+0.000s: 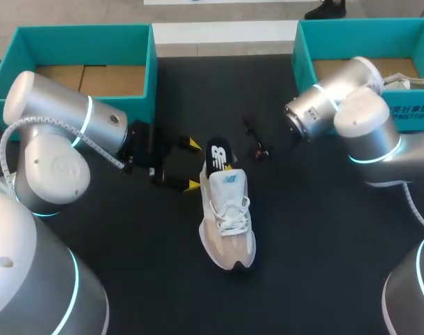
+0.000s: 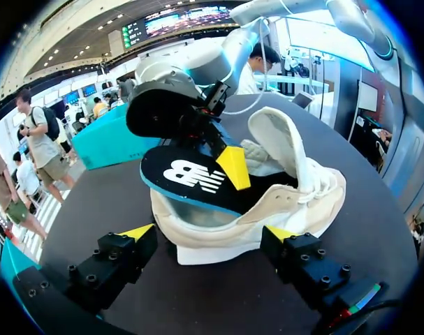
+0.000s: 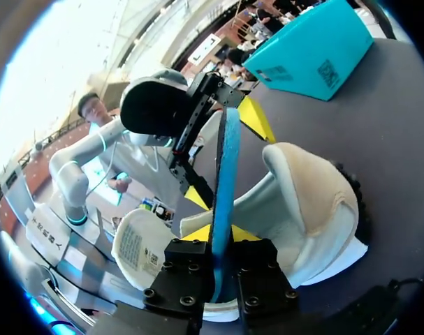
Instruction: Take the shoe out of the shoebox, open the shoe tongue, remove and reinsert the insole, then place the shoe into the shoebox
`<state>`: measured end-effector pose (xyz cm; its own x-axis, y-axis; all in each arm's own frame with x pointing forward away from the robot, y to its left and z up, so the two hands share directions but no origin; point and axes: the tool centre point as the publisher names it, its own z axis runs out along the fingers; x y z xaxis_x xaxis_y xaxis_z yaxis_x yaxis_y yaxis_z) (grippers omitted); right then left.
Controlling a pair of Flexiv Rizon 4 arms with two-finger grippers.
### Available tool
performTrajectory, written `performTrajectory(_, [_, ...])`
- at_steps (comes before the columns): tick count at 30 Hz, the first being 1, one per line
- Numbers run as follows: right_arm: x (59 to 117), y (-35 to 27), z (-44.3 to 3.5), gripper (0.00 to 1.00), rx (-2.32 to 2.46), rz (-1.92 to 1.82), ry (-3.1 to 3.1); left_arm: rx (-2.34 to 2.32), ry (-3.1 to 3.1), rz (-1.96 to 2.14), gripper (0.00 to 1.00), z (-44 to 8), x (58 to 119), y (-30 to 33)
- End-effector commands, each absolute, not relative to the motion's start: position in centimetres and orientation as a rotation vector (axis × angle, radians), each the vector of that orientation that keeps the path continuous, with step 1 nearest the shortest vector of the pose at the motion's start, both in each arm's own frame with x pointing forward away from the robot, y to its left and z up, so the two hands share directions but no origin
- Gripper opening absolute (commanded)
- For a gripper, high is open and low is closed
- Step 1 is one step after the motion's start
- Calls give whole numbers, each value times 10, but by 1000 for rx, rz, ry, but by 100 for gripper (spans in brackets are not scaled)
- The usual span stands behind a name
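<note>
shoe [image 1: 227, 218]: matt woven cloth | insole [image 1: 218, 155]: smooth foam | table [image 1: 316, 244]: matt, felt-like

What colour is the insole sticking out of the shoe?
The insole is black with a blue edge; best in left wrist view.

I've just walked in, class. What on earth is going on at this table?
A pale shoe lies on the dark table, its tongue standing up. The right gripper has its jaws shut on the edge of the black insole, which is tilted up and partly out of the heel opening. Whether it is coming out or going back in cannot be told. The left gripper sits at the heel's side, jaws open, not clamping the shoe.
</note>
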<state>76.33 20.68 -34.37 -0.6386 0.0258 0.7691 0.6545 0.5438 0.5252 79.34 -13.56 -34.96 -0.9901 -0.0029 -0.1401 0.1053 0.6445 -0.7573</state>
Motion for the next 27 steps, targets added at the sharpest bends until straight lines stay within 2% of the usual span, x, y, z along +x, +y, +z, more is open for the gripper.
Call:
performTrajectory(1, [769, 206, -340, 14, -540, -1087, -2059, 84, 2733, -1265, 100, -350, 793, -137])
performTrajectory(5, [774, 204, -340, 13, -535, -1086, -2067, 84, 2733, -1265, 100, -350, 793, -137])
performTrajectory(8, [775, 206, -343, 0, -525, -1074, -2058, 84, 2733, -1265, 100, -350, 793, -137])
performTrajectory(23, [734, 208, -357, 0, -602, -952, -1977, 84, 2733, -1265, 100, -350, 793, -137])
performTrajectory(24, [736, 208, -356, 2, -603, -954, -1988, 84, 2733, -1265, 100, -350, 793, -137])
performTrajectory(25, [738, 208, -354, 11, -602, -953, -1996, 84, 2733, -1265, 100, -350, 793, -137])
performTrajectory(27, [742, 207, -351, 17, -600, -952, -2017, 84, 2733, -1265, 100, -350, 793, -137])
